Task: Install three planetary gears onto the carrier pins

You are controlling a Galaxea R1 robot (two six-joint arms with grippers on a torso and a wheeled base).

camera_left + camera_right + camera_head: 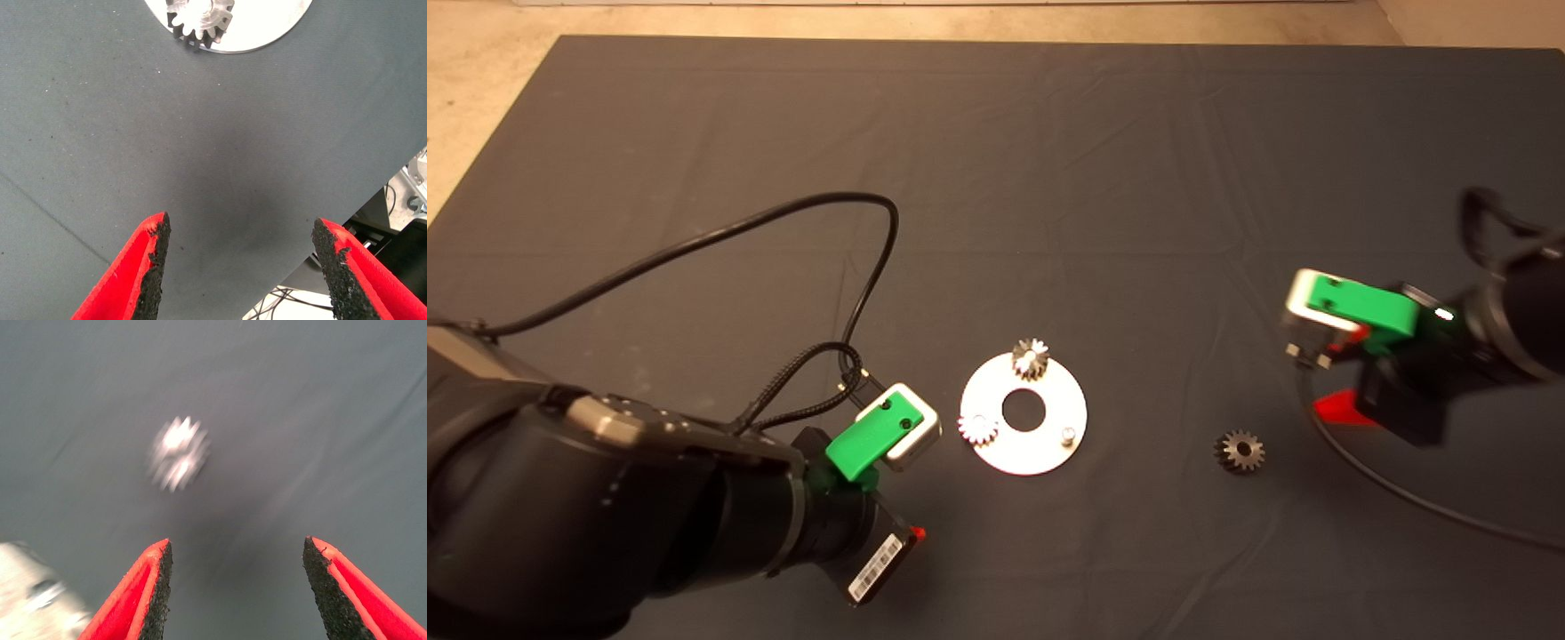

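Observation:
The silver carrier plate (1049, 453) lies mid-mat. Two planetary gears sit on its pins, one at the far side (1031, 359) and one at the left (977, 430). The third carrier pin (1066, 436) stands bare. A dark planetary gear (1240, 451) lies loose on the mat, right of the plate. My right gripper (1343, 378) hovers further right of it, open; its wrist view shows the blurred gear (179, 452) ahead of the fingers. My left gripper (240, 267) is open and empty left of the plate, whose edge (273, 30) and a seated gear (199, 20) show.
A black cable (871, 240) loops over the mat from the left arm. Another cable (1405, 502) trails from the right arm to the right of the loose gear. The mat's edge (373, 200) shows in the left wrist view, with equipment beyond.

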